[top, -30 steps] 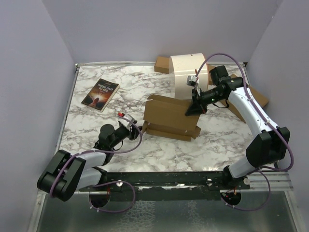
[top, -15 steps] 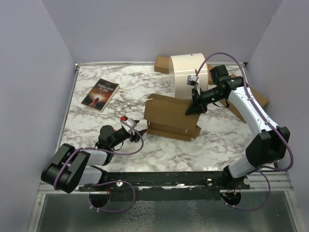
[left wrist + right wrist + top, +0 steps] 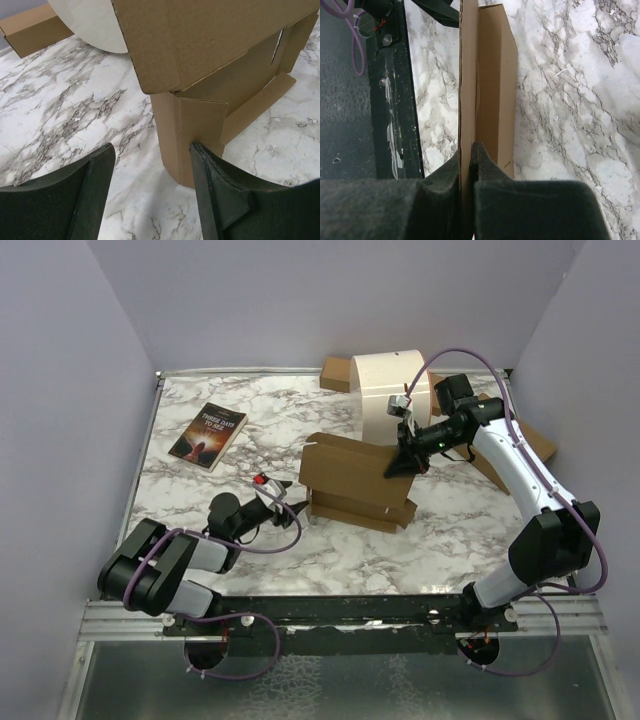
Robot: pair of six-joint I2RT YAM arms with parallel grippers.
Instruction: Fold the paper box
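Change: Over the past 1 second the left hand point(image 3: 151, 148) has spread its jaws wider and edged toward the near-left corner of the paper box point(image 3: 350, 478). The box has barely shifted on the marble counter point(image 3: 450, 530).
Left hand: Jaws wide with nothing gripped. 1 finger point(image 3: 220, 195) sits just beside the corner side flap point(image 3: 192, 130); contact cannot be confirmed.
Right hand point(image 3: 468, 152): Pinched tight, as before, on the thin edge of the raised panel point(image 3: 200, 35) at the box's right end.
Meaning: The right hand appears to be propping the panel while the left lines up on the corner flap. That flap stands loose and untucked, so the fold looks only part done.
Location: The box sits mid-counter between the 2 hands, right of the book point(image 3: 208, 434) and on the near side of the white roll point(image 3: 392, 390).
Long axis: Runs left to right across the counter, the right end slightly nearer.
Facing: The broad raised panel is lifted on a tilt, its face turned toward the near edge. Lower cardboard layers lie flat along the near side.
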